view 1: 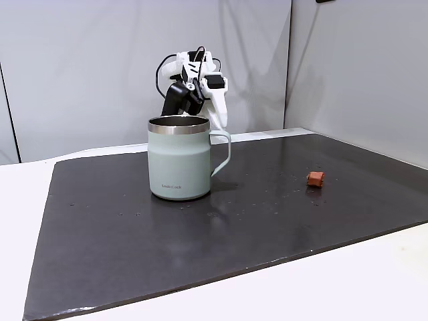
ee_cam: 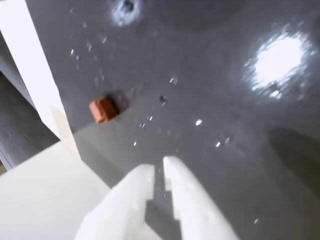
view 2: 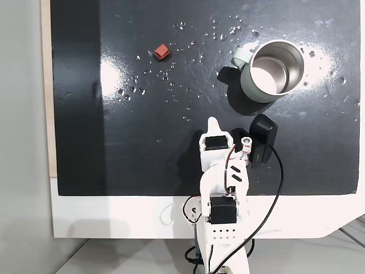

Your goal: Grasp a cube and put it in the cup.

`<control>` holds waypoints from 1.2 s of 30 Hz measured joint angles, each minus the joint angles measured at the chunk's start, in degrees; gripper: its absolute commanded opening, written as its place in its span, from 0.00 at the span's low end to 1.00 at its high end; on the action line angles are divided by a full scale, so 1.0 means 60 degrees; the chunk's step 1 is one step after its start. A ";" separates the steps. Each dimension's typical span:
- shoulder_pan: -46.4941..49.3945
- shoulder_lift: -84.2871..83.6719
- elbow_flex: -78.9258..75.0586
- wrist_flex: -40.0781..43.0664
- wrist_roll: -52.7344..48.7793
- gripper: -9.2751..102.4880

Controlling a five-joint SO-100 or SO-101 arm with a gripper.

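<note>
Wrist view: fingers (ee_cam: 159,172) are nearly closed, nothing held, hovering above the dark desk (ee_cam: 225,150). The cube (ee_cam: 103,109) lies free, up and left of the tips, well apart from the cup (view 2: 274,71). Risk judged: so small a cube may be nudged aside or pinched off-centre and dropped.

You are working at a bare lab-style test bench: a white table (view 1: 374,281) is carrying a glossy black mat (view 1: 200,227), plain grey wall panels (view 1: 80,67) are standing behind, and the small white arm (view 2: 222,188) is trailing exposed wiring (view 2: 274,188).
</note>
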 measured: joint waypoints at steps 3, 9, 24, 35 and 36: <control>0.0000 -0.1567 -0.1538 0.0044 0.0000 0.08; -0.0176 -0.5522 -0.5435 0.0952 0.0000 0.08; -0.1187 -1.2964 -1.3564 0.3398 -0.0176 0.08; -0.1729 -1.7695 -1.9526 0.6138 -0.0176 0.08; -0.1802 -1.8223 -2.0229 0.6489 -0.0176 0.08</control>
